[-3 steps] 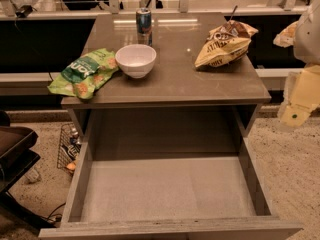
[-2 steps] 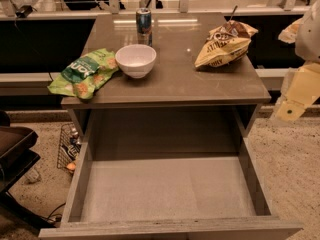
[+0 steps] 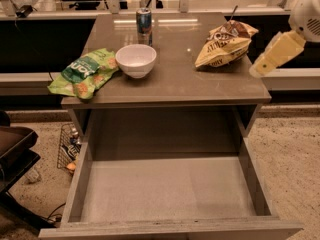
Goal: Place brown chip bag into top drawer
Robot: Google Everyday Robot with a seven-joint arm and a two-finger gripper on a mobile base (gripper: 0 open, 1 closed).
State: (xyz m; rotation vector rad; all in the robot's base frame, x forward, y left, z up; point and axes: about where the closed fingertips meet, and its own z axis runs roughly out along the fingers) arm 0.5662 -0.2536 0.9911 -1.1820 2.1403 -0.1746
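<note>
Hand (image 3: pixel 262 64) has come up and in from lower at the right edge. It now hangs just off the desk's (image 3: pixel 175 86) right side, well above the top and near the brown bag (image 3: pixel 225 45), not touching it. We can't tell if the hand is open or closed, and it holds nothing we can see.

Brown bag lies on the right rear of the desk, unmoved. Drawer (image 3: pixel 165 191) is pulled fully out below, with nothing in it. Green bag (image 3: pixel 82 71), bowl (image 3: pixel 135 59) and can (image 3: pixel 144 21) sit on the left and centre, well apart from the brown bag and also unmoved.

We read this as the approach to the grasp. Pick not yet done, so the place step is still ahead. The reach from the right looks unobstructed.
</note>
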